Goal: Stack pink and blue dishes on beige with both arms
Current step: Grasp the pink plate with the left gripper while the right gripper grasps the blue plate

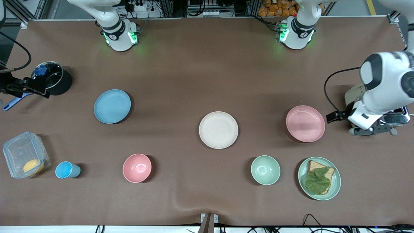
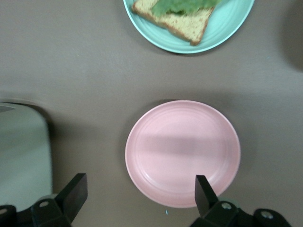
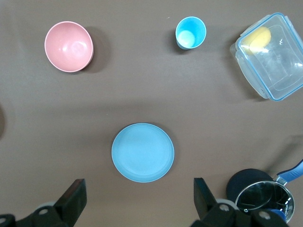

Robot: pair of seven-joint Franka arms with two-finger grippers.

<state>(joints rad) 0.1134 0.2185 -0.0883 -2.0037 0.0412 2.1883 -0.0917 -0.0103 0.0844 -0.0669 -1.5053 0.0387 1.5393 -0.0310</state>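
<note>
Beige matte plate lies bare mid-table, so you are at the reaching step: nothing is stacked yet. Your left gripper hovers over the pale pink ridged plate toward the left arm's end, jaws spread wide, holding nothing. Your right gripper hangs equally wide and empty above the light blue plate. Next, you would likely lower each onto a rim.

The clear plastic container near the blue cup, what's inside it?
Inside the clear plastic container lies one round yellow-orange item, resting in a corner. The rest looks empty through its lid. What the item is cannot be told.
</note>
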